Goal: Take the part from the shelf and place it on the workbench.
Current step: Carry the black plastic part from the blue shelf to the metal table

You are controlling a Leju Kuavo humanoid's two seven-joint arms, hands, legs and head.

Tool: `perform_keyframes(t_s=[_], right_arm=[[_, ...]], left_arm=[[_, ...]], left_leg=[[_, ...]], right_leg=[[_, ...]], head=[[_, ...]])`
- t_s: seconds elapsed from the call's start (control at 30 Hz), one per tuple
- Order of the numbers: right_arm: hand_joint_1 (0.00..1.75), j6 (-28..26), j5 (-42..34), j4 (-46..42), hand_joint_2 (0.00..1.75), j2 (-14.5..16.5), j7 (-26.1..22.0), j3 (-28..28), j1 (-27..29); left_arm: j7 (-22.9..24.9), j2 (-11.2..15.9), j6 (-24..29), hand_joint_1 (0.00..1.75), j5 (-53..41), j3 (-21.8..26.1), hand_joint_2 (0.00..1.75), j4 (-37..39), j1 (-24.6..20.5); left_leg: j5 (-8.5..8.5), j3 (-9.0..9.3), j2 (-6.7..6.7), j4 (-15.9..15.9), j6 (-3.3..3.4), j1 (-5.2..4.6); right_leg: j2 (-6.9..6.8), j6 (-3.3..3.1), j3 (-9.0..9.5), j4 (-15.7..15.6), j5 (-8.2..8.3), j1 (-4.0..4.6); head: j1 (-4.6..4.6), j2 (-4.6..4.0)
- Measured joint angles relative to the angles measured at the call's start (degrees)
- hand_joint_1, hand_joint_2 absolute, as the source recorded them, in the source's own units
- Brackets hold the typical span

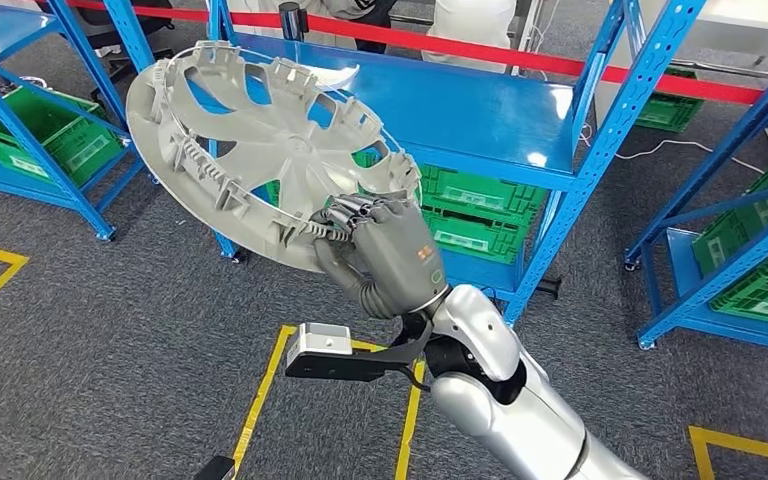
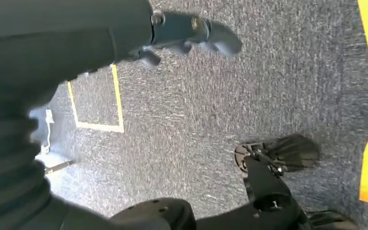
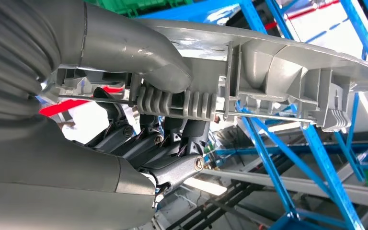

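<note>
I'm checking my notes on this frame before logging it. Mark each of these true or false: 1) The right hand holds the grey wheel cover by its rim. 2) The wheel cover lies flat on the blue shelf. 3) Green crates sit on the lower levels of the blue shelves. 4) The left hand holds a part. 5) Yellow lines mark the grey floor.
1) True: the right hand grips the wheel cover at its rim.
2) False: it is held tilted in the air in front of the blue shelf.
3) True: green crates sit on the lower levels.
4) False: the left hand hangs over the floor with nothing in it.
5) True: yellow lines run across the grey floor.
</note>
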Motion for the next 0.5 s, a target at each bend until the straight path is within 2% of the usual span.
perform_keyframes(t_s=[0.03,0.07,0.13,0.17,0.2,0.23,0.3,0.37,0.43,0.47,0.5], right_arm=[[1.75,-0.10,0.19,0.00,1.75,-0.15,-0.03,0.01,0.14],[1.75,-0.25,0.38,0.00,1.75,-0.33,-0.09,0.01,0.29],[1.75,-0.71,0.65,0.00,1.75,-0.76,-0.33,0.03,0.50],[1.75,-0.98,0.68,0.00,1.75,-1.00,-0.49,0.03,0.57],[1.75,-1.21,0.69,0.00,1.75,-1.22,-0.66,0.03,0.66],[1.75,-1.39,0.69,0.00,1.75,-1.44,-0.81,0.04,0.74],[1.75,-1.60,0.69,0.00,1.75,-1.68,-1.03,0.05,0.82],[1.75,-1.78,0.68,0.00,1.75,-1.78,-1.19,0.07,0.84],[1.75,-1.97,0.68,0.01,1.75,-1.90,-1.36,0.10,0.91],[1.75,-2.02,0.68,0.01,1.75,-1.97,-1.42,0.12,0.99],[1.75,-2.03,0.68,0.02,1.75,-2.03,-1.44,0.14,1.07]], left_arm=[[-0.14,0.00,-0.01,0.00,-0.04,0.00,1.75,0.01,0.07],[-0.28,0.01,-0.02,0.00,-0.10,0.00,1.75,0.01,0.14],[-0.56,-0.01,-0.08,0.00,-0.30,0.00,1.75,0.00,0.17],[-0.67,0.01,-0.17,0.00,-0.39,0.00,1.75,-0.01,0.11],[-0.75,0.02,-0.30,0.00,-0.50,0.00,1.75,-0.01,0.05],[-0.81,0.04,-0.45,0.00,-0.60,-0.01,1.75,-0.01,0.01],[-0.84,0.21,-0.73,0.00,-0.76,-0.01,1.75,0.01,0.07],[-0.87,0.37,-0.86,0.00,-0.83,-0.02,1.75,0.03,0.16],[-0.90,0.46,-0.87,0.00,-0.85,-0.02,1.75,0.03,0.14],[-0.90,0.52,-0.87,0.00,-0.86,-0.02,1.75,0.04,0.16],[-0.90,0.57,-0.87,0.00,-0.86,-0.02,1.75,0.04,0.22]], left_leg=[[0.16,-0.24,-0.38,0.08,-0.07,-0.02],[0.30,-0.44,-0.84,0.17,-0.16,-0.05],[0.53,-0.75,-1.77,0.36,-0.46,-0.11],[0.65,-0.94,-2.24,0.42,-0.72,-0.08],[0.80,-1.15,-2.62,0.44,-1.02,0.02],[0.98,-1.35,-2.99,0.38,-1.39,0.16],[1.20,-1.55,-3.48,0.20,-2.08,0.27],[-0.16,-2.66,-2.05,2.15,-2.59,0.07],[-3.53,-5.75,0.04,8.50,-3.01,0.05],[-5.09,-7.58,0.47,12.36,-3.25,0.11],[-5.86,-8.89,0.66,15.13,-3.44,0.15]], right_leg=[[0.08,-0.18,1.08,-1.14,0.64,0.07],[0.31,-0.46,3.09,-3.87,1.86,0.17],[1.85,-1.28,8.32,-11.82,4.26,0.40],[2.53,-1.60,10.16,-14.90,4.89,0.53],[2.99,-1.82,11.07,-16.61,5.01,0.67],[2.99,-1.95,11.21,-17.05,4.82,0.80],[1.84,-2.36,11.33,-17.64,5.22,0.74],[0.62,-3.03,11.63,-18.40,5.66,0.36],[-0.55,-3.37,11.66,-18.64,5.79,0.30],[-1.18,-3.39,11.61,-18.63,5.78,0.32],[-1.79,-3.39,11.57,-18.61,5.77,0.34]], head=[[0.01,0.00],[0.01,0.00],[-0.01,0.00],[-0.02,0.00],[-0.02,0.00],[-0.01,0.00],[0.09,0.00],[-0.20,0.00],[-0.53,0.00],[-0.55,0.00],[-0.56,0.00]])
